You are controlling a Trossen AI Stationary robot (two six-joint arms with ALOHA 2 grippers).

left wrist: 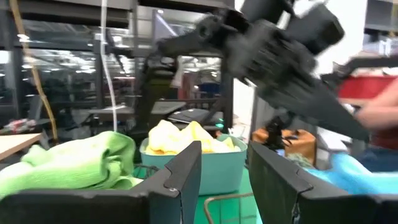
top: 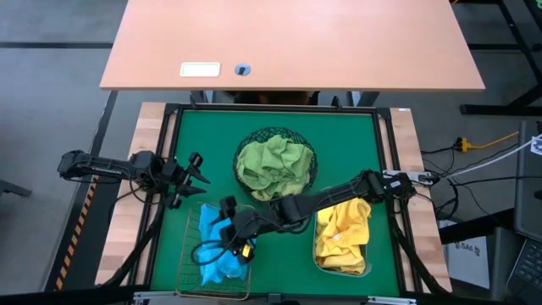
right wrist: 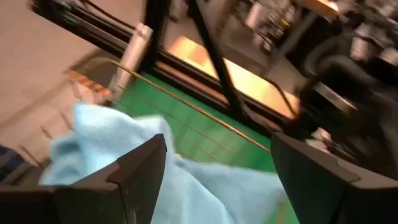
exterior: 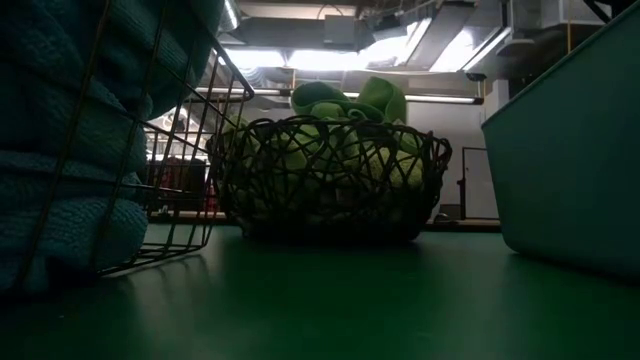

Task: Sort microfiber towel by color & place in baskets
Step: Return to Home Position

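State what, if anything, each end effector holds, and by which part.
Nothing is held: the right end effector is open above the blue towels; the left end effector is open near the wire basket.

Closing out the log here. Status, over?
Left gripper open, empty, beside black bowl. Right gripper open, empty, above blue towels in wire basket. Green towels in bowl, yellow towels in tub. No towel outside baskets.

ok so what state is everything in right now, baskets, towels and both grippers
black wire-mesh bowl, heaped with green towels
copper wire basket, holds blue towels
plastic tub, holds yellow towels
left gripper, open, empty, left of the bowl
right gripper, open, over the blue towels in the wire basket
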